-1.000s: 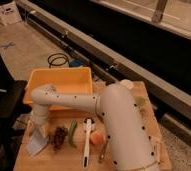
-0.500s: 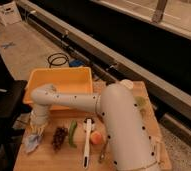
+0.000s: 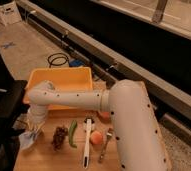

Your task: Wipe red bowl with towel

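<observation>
One camera view, looking down on a wooden table [image 3: 49,162]. The white arm [image 3: 129,125] comes in from the right, crosses in front of the yellow bin [image 3: 64,80] and bends down at the left. The gripper [image 3: 33,132] is low at the table's left edge, pointing down and clamped narrow on the towel [image 3: 27,141]. The towel is pale and bunched, touching the tabletop. The red bowl [image 3: 104,116] is mid-table, mostly hidden under the forearm with only a reddish sliver showing, well apart from the towel. Between them, left to right, are dark grapes [image 3: 60,136], a green pepper [image 3: 72,133], a white utensil [image 3: 86,145] and a peach [image 3: 96,139]. A second utensil [image 3: 106,145] lies just right of the peach.
</observation>
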